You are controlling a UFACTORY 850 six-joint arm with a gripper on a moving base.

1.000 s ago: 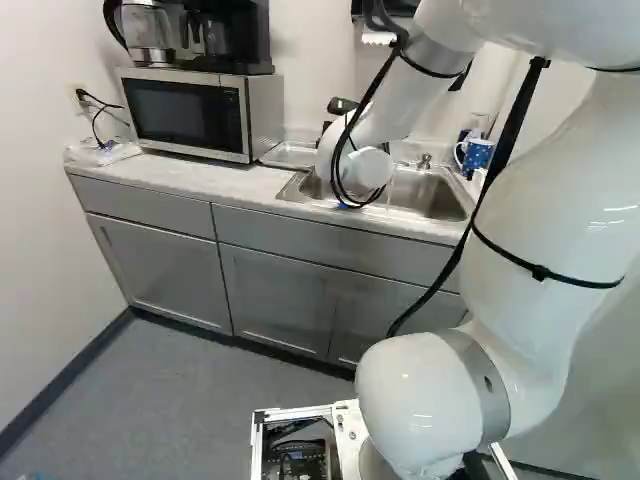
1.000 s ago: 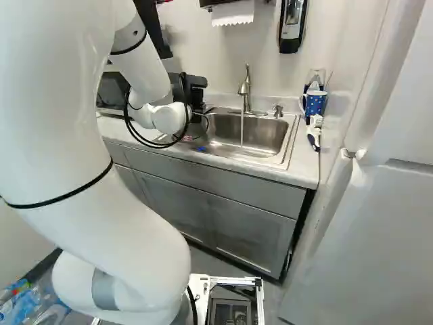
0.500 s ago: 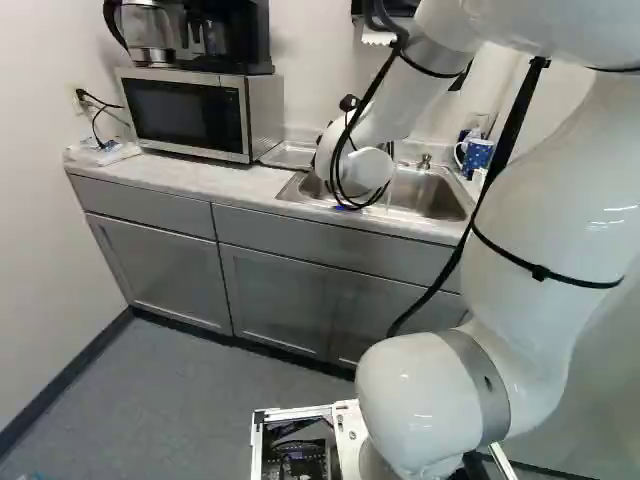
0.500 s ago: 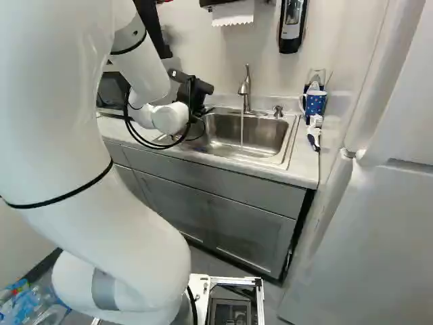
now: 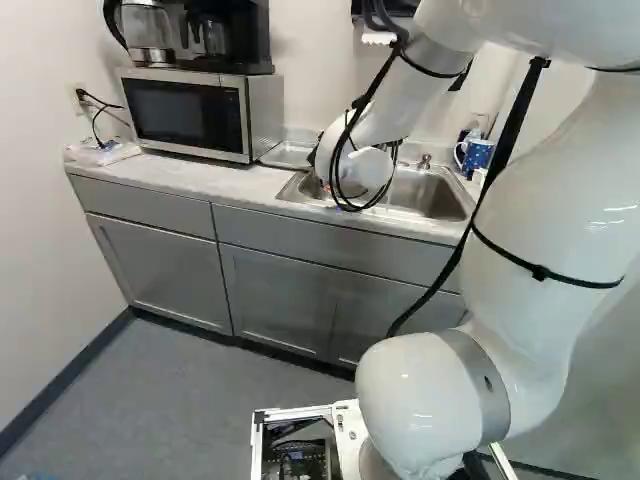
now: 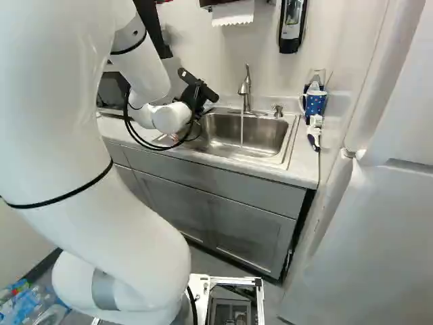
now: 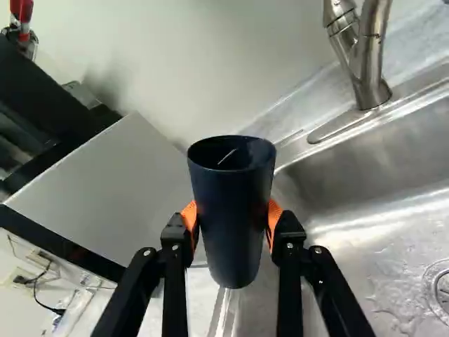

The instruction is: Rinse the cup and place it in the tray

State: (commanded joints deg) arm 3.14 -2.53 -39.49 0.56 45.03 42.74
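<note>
My gripper (image 6: 196,100) shows as a black body over the sink's far left corner in the right base view, its fingertips hidden. From the wrist, the gripper (image 7: 233,223) is shut on a dark blue tapered cup (image 7: 231,210), orange pads pressing from both sides. The cup's open mouth faces the wrist camera. In the right base view, water runs from the faucet (image 6: 246,88) into the steel sink (image 6: 260,135), apart from the gripper. A flat, metallic, tray-like piece (image 5: 288,154) lies between microwave and sink.
The microwave (image 5: 190,112) stands left of the sink with a coffee maker (image 5: 225,35) on top. A blue dotted mug (image 6: 314,103) and a white-handled brush (image 6: 314,133) are right of the sink. A soap dispenser (image 6: 292,24) hangs above.
My wrist has turned, and the black gripper body has swung to a steeper slant beside the sink with the cup held. The base has not moved.
</note>
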